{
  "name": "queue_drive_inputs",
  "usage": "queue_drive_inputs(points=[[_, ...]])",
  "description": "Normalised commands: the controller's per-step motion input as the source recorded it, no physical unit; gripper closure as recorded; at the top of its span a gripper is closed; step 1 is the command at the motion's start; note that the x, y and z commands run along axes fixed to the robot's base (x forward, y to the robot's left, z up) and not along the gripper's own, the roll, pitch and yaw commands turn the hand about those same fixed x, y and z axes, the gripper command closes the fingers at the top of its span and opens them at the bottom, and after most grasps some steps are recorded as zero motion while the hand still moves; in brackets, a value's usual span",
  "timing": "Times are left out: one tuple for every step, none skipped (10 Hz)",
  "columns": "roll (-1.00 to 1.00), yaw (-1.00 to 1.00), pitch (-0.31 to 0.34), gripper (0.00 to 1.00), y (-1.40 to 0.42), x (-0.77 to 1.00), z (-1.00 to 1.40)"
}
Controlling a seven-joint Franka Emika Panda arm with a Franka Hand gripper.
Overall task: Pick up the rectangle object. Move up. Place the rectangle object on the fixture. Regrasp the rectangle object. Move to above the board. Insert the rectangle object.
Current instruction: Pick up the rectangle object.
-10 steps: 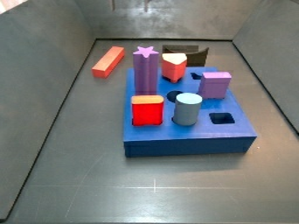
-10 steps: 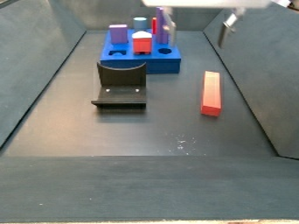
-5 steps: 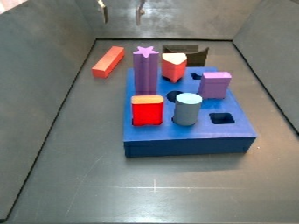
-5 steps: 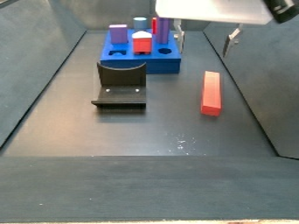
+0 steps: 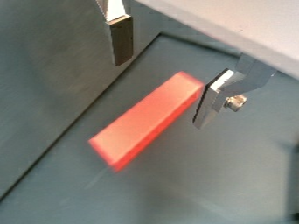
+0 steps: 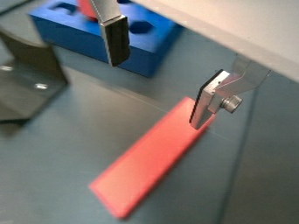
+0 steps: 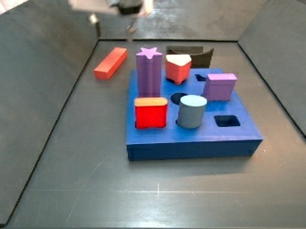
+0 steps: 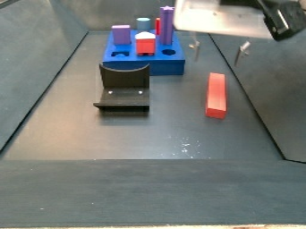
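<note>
A: Gripper (image 5: 163, 74) status?

B: Jaws are spread wide, nothing is held. It is positioned above the rectangle object (image 5: 146, 121), one finger on each long side, no contact seen.

A: Where's the bar?

B: Flat on the floor, well apart from the board (image 8: 146, 59), beside the fixture (image 8: 124, 86).

A: Progress?

B: Nothing completed. Pick, fixture placement, regrasp, insertion all outstanding.
</note>
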Motion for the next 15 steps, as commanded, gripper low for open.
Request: queue_drive_inputs(points=[[0.15, -0.02, -0.114, 0.00, -0.50, -0.75, -0.42], [0.08, 0.00, -0.196, 0.00, -0.35, -0.67, -0.23], [0.00, 0.05, -0.073, 0.00, -0.07, 0.00, -0.14], [0.02, 0.00, 0.066, 0.00, -0.07, 0.32, -0.47], [0.04, 0.00, 0.139, 0.00, -0.02, 0.38, -0.50], [0.05, 0.00, 0.219, 0.00, -0.04, 0.47, -0.55], [0.03, 0.00, 0.180, 0.00, -0.02, 0.40, -0.44], [0.00, 0.00, 0.100, 0.00, 0.00, 0.25, -0.32], [0.00, 0.00, 0.003, 0.00, 0.00, 0.07, -0.13], [0.06, 0.00, -0.100, 0.00, -0.06, -0.01, -0.25], [0.12, 0.00, -0.220, 0.00, -0.15, -0.11, -0.71], [0.03, 0.00, -0.081, 0.00, -0.06, 0.00, -0.84], [0.07, 0.00, -0.041, 0.00, -0.10, 0.00, -0.83], [0.09, 0.00, -0.060, 0.00, -0.11, 0.00, -0.69], [0.10, 0.00, -0.054, 0.00, -0.12, 0.00, -0.72]])
